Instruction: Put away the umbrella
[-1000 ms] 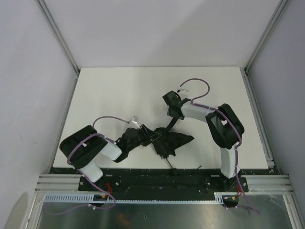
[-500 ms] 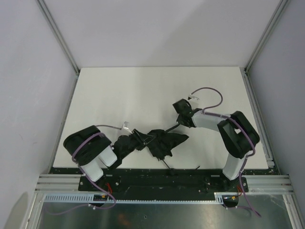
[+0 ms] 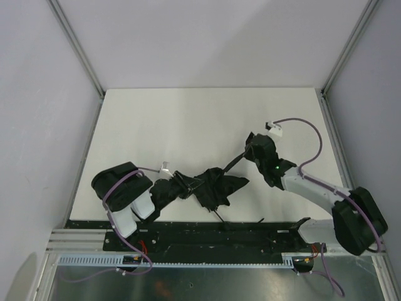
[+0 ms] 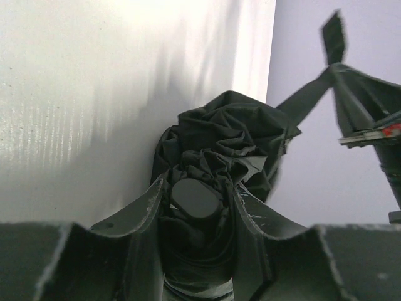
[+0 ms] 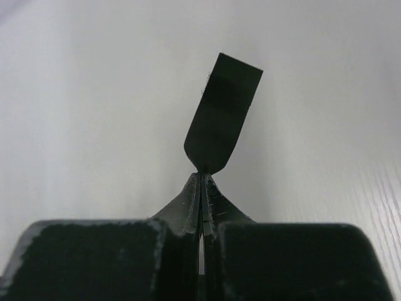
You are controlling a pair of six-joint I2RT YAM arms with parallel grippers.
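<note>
From my end this reads as a robotics lab test cell, not a home or a shop. The bare white bench (image 3: 188,119) is boxed in by plain pale walls (image 3: 213,37), with aluminium frame rails (image 3: 74,44) rising from its far corners. Along its near edge a black base plate (image 3: 207,233) carries the two arms, their purple cables (image 3: 301,119) left exposed. Nearer me run a slotted cable duct (image 3: 188,263) and bare sheet metal (image 3: 207,285).

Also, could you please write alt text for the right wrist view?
The right gripper is shut on the umbrella's flat black strap, whose free end sticks up past the fingertips. Behind it is the white table.
</note>
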